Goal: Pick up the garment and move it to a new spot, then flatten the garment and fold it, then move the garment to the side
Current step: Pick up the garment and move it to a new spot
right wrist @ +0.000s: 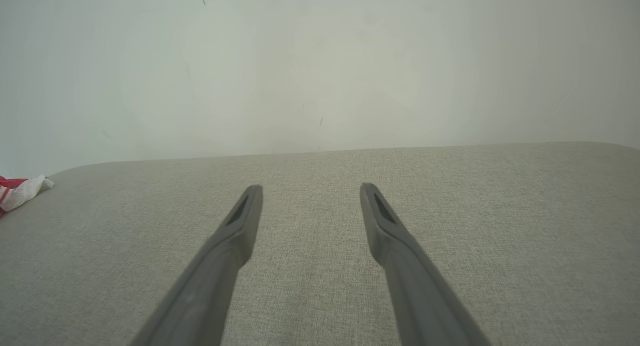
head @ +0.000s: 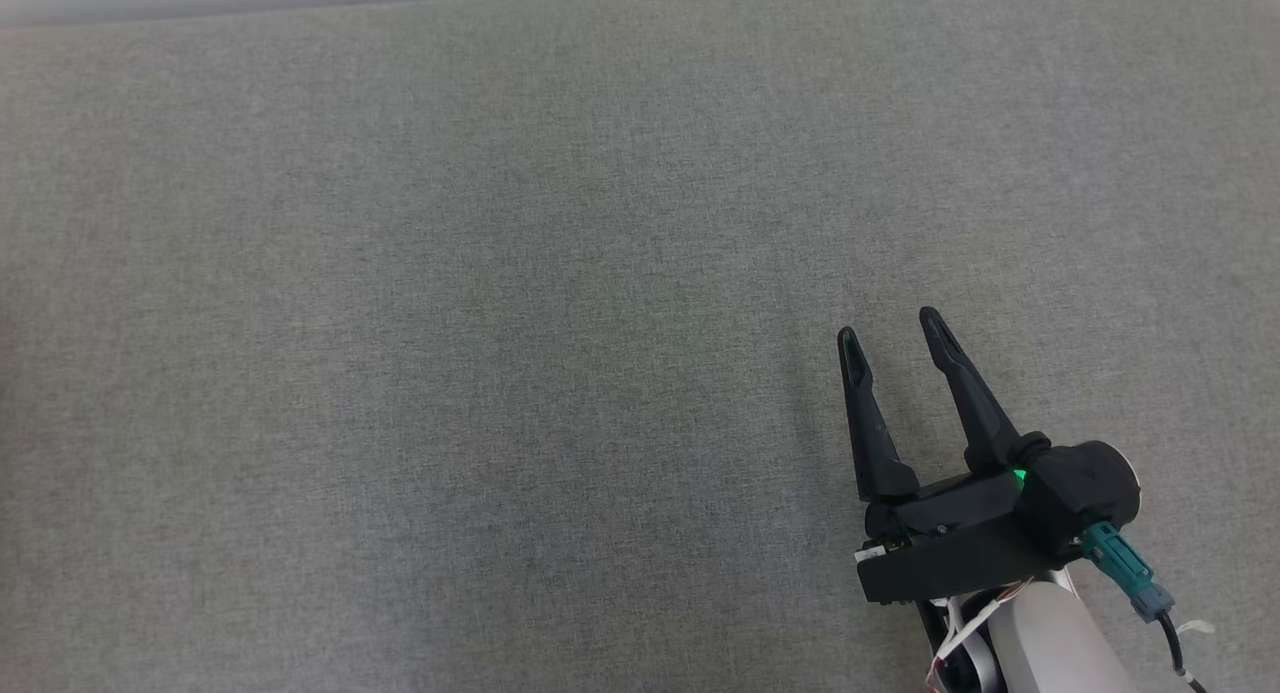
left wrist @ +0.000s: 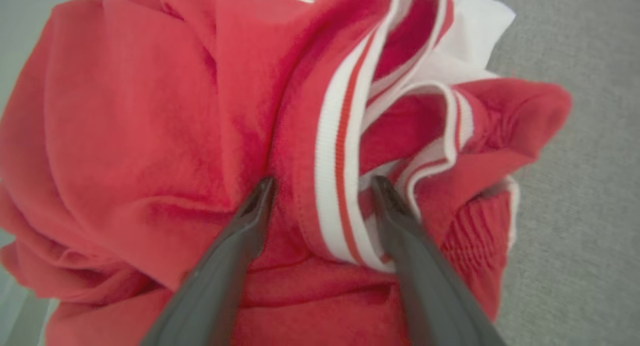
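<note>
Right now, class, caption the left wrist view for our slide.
Open left gripper straddling the white-striped trim of a crumpled red garment on grey cloth.

No legible text, label, brand, number or sign noted on the red garment (left wrist: pixel 150 111), grey cloth surface (head: pixel 500 273), left gripper (left wrist: pixel 323 182) or right gripper (head: pixel 888 323).

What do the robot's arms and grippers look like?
The right gripper has two long, tapering dark fingers on a black body with a small green light. A teal connector with a black cable plugs into it; the forearm is pale. The left gripper looks alike.
</note>
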You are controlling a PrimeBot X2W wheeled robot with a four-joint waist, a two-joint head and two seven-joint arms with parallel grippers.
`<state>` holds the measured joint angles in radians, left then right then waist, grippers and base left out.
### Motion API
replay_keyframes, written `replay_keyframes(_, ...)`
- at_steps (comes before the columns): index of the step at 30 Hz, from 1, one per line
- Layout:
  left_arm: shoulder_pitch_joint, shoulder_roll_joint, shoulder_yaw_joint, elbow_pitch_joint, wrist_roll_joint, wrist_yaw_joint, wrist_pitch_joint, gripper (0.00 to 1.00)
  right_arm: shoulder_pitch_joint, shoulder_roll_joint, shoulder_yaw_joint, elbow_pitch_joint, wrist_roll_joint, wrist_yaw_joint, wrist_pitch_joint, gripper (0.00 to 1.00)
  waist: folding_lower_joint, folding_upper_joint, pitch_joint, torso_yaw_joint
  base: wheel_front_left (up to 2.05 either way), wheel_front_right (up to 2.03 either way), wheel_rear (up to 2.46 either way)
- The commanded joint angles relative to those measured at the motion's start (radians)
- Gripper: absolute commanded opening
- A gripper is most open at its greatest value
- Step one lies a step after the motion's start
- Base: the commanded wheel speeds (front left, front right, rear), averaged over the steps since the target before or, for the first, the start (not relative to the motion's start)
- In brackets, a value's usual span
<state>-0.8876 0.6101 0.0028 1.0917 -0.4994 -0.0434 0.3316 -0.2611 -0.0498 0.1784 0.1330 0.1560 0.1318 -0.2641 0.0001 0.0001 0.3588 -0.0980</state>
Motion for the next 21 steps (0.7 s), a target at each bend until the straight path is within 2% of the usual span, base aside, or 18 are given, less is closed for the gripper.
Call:
replay_keyframes(1, -0.013, 0.002, -0.005, 0.013, 0.003, 0.001, -0.014, 1.00, 0.004, -0.001, 0.000, -0.004, -0.012, -0.002, -0.002, 1.00, -0.0001, -0.0001, 0.000, -0.002, 0.00, 0.00, 0.00)
replay_keyframes(2, -0.018, 0.003, -0.006, 0.016, 0.005, 0.002, -0.032, 1.00, 0.003, -0.001, -0.001, -0.004, -0.012, -0.002, -0.002, 1.00, -0.0001, -0.0001, -0.001, -0.002, 0.00, 0.00, 0.00)
replay_keyframes(3, -0.022, 0.008, -0.012, 0.013, 0.015, 0.002, -0.063, 0.01, 0.004, -0.001, -0.002, -0.005, -0.013, -0.002, -0.002, 1.00, -0.0001, -0.0001, -0.002, -0.001, 0.00, 0.00, 0.00)
replay_keyframes(9, -0.044, 0.015, -0.024, 0.019, 0.032, -0.010, -0.175, 0.00, 0.018, -0.001, -0.004, 0.004, -0.007, -0.002, -0.002, 1.00, -0.0001, -0.0001, -0.031, 0.014, 0.00, 0.00, 0.00)
replay_keyframes(13, -0.091, 0.007, -0.036, -0.005, 0.037, -0.034, -0.253, 0.00, 0.029, -0.001, -0.014, 0.015, 0.003, -0.002, -0.002, 1.00, -0.0001, -0.0001, -0.068, 0.037, 0.00, 0.00, 0.00)
replay_keyframes(21, -0.233, -0.031, -0.095, -0.134, 0.045, -0.076, -0.392, 0.00, 0.046, -0.001, -0.026, 0.032, 0.016, -0.002, -0.002, 1.00, -0.0001, -0.0001, -0.144, 0.060, 0.00, 0.00, 0.00)
